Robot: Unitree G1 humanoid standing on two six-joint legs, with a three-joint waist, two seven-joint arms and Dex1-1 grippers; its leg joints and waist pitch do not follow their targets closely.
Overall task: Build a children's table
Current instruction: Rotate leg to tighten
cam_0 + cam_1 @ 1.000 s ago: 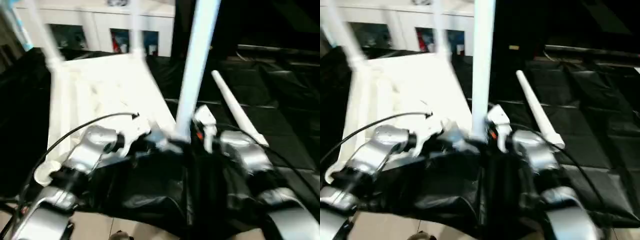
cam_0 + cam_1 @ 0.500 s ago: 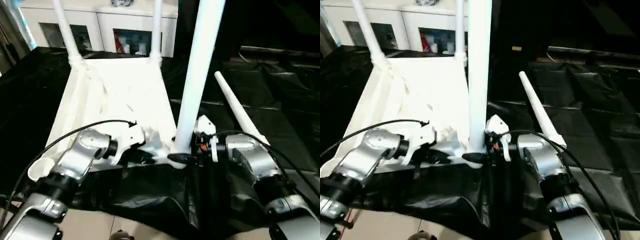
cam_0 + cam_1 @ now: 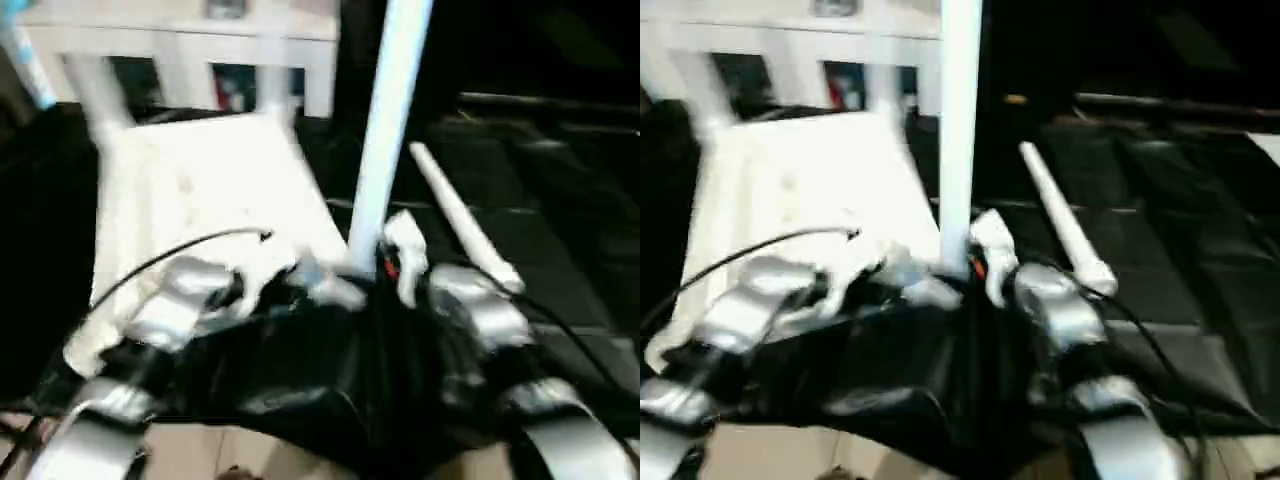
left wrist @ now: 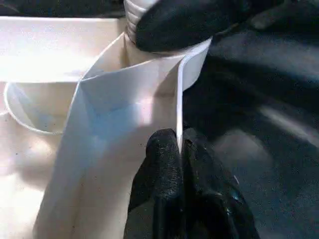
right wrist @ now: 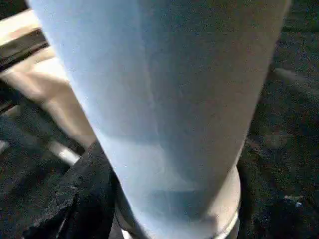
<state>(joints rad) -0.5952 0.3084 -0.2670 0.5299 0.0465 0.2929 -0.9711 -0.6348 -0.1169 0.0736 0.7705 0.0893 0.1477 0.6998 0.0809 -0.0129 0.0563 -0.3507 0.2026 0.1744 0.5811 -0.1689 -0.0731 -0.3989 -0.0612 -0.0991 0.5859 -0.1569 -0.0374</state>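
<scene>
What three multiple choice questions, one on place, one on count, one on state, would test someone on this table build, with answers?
1. Where does the loose white tapered plastic leg lie?
A. On the black sheet to the right of the tabletop
B. Inside the white cabinet
C. Across the robot's left forearm

2. How many legs stand upright on the upside-down white plastic tabletop?
A. One
B. Three
C. Five

3. What is the left gripper doing?
A. Hanging open above the sheet
B. Pinching the thin edge wall of the tabletop
C. Holding the loose leg

Answers:
1. A: the loose leg lies on the black sheet, right of the tabletop.
2. B: two far legs and the near leg stand upright.
3. B: the left gripper is shut on the tabletop's edge wall in the left wrist view.
</scene>
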